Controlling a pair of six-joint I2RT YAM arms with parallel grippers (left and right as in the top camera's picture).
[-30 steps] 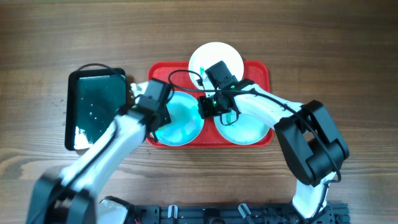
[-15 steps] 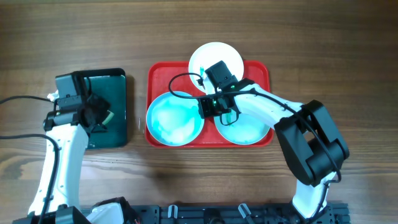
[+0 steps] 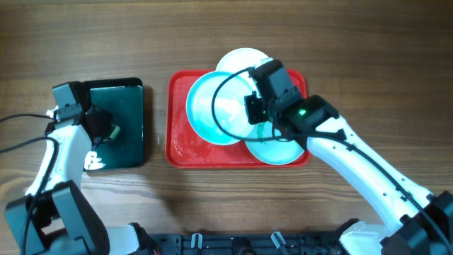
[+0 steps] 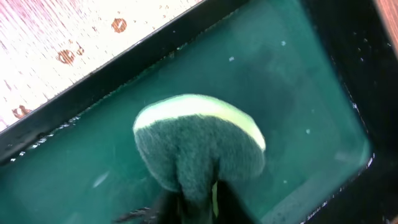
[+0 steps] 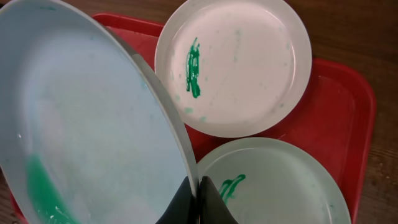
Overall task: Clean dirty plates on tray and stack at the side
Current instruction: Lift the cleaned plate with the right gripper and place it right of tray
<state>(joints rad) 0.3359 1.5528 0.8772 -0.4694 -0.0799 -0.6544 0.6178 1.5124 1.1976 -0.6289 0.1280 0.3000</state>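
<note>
While a light blue plate (image 5: 81,137) is gripped by its rim in the closed right pincer (image 5: 198,190), kinda tilted over the red tray (image 3: 177,150), a green sponge (image 4: 199,143) is clamped in the left pincer (image 4: 196,202) over the black tray (image 3: 134,131) at 9 o'clock.

Robot lab bench setup here: bare wood-grain surface (image 3: 354,42), black mounting rail (image 3: 237,244) along bottom edge, loose cable (image 3: 18,119) trailing off left.
</note>
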